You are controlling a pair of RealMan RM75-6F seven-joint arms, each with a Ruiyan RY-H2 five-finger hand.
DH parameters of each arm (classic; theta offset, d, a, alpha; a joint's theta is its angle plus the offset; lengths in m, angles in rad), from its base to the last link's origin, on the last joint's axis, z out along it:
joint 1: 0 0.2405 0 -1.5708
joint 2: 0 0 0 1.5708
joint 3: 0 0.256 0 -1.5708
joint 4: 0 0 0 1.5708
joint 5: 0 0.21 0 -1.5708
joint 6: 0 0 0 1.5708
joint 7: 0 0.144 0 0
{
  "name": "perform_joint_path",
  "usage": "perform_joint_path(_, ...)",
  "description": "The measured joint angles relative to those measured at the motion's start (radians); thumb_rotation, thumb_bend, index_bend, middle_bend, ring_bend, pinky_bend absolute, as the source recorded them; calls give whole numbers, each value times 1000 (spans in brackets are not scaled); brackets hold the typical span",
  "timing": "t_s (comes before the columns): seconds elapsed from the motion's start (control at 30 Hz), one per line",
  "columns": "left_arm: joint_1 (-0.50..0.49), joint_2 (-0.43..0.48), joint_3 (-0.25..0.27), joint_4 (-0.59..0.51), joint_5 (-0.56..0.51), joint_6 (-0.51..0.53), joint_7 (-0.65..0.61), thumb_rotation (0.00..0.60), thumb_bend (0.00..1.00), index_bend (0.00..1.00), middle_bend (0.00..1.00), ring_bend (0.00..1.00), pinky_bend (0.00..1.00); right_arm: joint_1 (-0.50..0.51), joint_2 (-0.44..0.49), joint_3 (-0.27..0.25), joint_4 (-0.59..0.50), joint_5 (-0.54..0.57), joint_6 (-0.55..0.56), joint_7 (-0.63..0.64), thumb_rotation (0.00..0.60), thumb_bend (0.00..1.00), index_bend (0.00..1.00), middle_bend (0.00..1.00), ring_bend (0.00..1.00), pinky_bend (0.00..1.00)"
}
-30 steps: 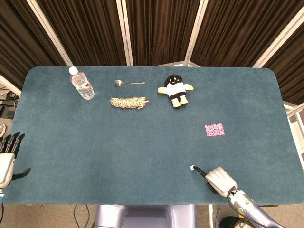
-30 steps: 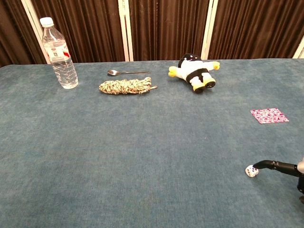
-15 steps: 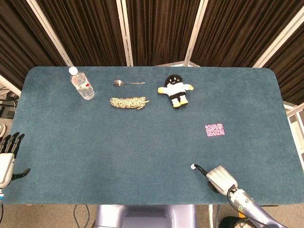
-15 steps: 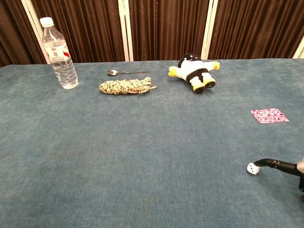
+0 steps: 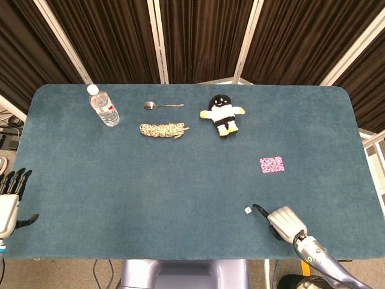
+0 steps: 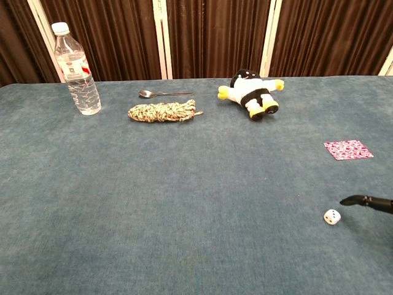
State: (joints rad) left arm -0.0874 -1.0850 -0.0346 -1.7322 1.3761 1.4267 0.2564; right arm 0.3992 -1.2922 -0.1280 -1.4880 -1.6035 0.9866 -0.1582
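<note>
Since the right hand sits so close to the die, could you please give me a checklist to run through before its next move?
1. Die flat on the table: ok.
2. Die free of the right hand: ok, a gap shows beside the fingertip.
3. Right hand holds nothing: ok.
4. Space around the die: ok, the pink patch lies well away.
5. Left hand off the table edge: ok.
6. Die's top face: cannot tell.

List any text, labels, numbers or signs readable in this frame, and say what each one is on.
No text can be read here.
Water bottle: its label shows red and white print, too small to read.
Die: dark pips on its faces, too small to count.
Pink patterned card: a speckled pattern only, no legible writing.
</note>
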Motion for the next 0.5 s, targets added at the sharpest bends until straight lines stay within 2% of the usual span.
perform_joint_path(0.13, 1, 4, 1, -4, 8, 5, -8, 600, 0, 0, 0, 0, 0, -7, 28, 10, -33, -18, 58, 13, 600, 598, 2, 835, 837, 1000)
perform_joint_path(0.2, 2, 6, 1, -6, 14, 8, -14, 600, 0, 0, 0, 0, 0, -13, 46, 16, -57, -33, 101, 19, 600, 538, 3, 797, 802, 962)
perform_joint_path(0.23, 3, 8, 2, -7, 19, 11, -19, 600, 0, 0, 0, 0, 0, -19, 58, 20, -72, -45, 136, 24, 600, 419, 3, 729, 735, 874)
perform_joint_path(0.27, 3, 10, 3, -7, 23, 13, -23, 600, 0, 0, 0, 0, 0, -25, 66, 23, -82, -55, 165, 28, 600, 250, 3, 613, 610, 723)
perform_joint_path(0.3, 4, 11, 3, -8, 28, 16, -28, 600, 0, 0, 0, 0, 0, -35, 76, 28, -94, -70, 209, 33, 600, 146, 3, 513, 497, 591)
perform_joint_path(0.33, 6, 14, 4, -8, 36, 20, -37, 600, 0, 0, 0, 0, 0, -44, 84, 32, -103, -81, 246, 36, 600, 38, 2, 341, 297, 373)
perform_joint_path(0.37, 7, 15, 5, -8, 42, 24, -43, 600, 0, 0, 0, 0, 0, -55, 93, 36, -112, -91, 285, 37, 600, 0, 1, 180, 131, 181)
perform_joint_path(0.4, 8, 17, 6, -8, 48, 27, -49, 600, 0, 0, 0, 0, 0, -72, 107, 40, -128, -101, 337, 34, 600, 0, 0, 67, 28, 56)
perform_joint_path(0.43, 9, 19, 7, -7, 55, 30, -56, 600, 0, 0, 0, 0, 0, -88, 121, 44, -145, -106, 375, 25, 600, 0, 0, 26, 2, 13)
perform_joint_path(0.5, 10, 21, 10, -4, 68, 34, -66, 600, 0, 0, 0, 0, 0, -125, 152, 51, -197, -111, 442, -15, 600, 0, 0, 0, 0, 0)
